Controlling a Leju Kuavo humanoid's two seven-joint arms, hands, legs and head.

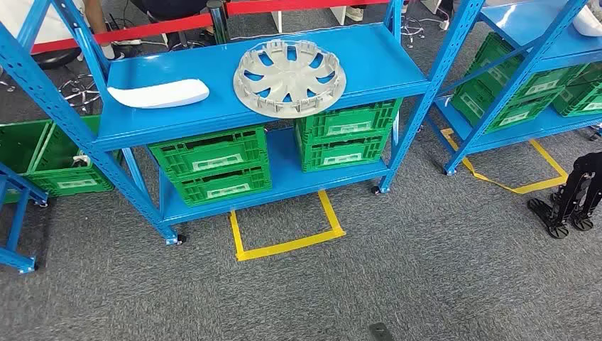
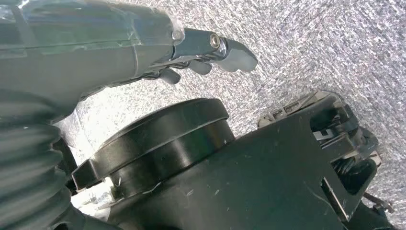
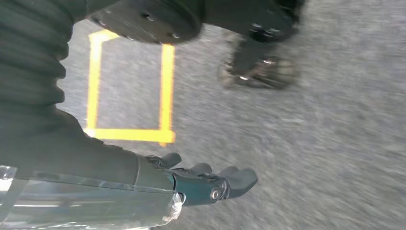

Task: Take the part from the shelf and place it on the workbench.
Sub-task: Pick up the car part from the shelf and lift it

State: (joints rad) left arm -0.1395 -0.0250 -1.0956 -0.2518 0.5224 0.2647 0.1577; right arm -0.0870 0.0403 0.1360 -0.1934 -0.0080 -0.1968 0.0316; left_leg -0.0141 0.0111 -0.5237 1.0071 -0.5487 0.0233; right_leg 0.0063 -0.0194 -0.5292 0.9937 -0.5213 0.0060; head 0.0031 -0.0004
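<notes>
A round silver wheel cover (image 1: 289, 77) lies flat on the top board of the blue shelf (image 1: 213, 117), right of its middle. A white curved part (image 1: 158, 93) lies on the same board at the left. My left hand (image 2: 206, 52) hangs over grey carpet with its fingers stretched out and nothing in them. My right hand (image 3: 206, 182) also hangs above the carpet, fingers extended and holding nothing. Both hands are far from the shelf.
Green crates (image 1: 213, 163) fill the shelf's lower board. A second blue shelf (image 1: 525, 78) with green crates stands at the right. Yellow tape squares (image 1: 287, 227) mark the carpet. A black wheeled stand (image 1: 571, 199) is at the right, a green crate (image 1: 42, 160) at the left.
</notes>
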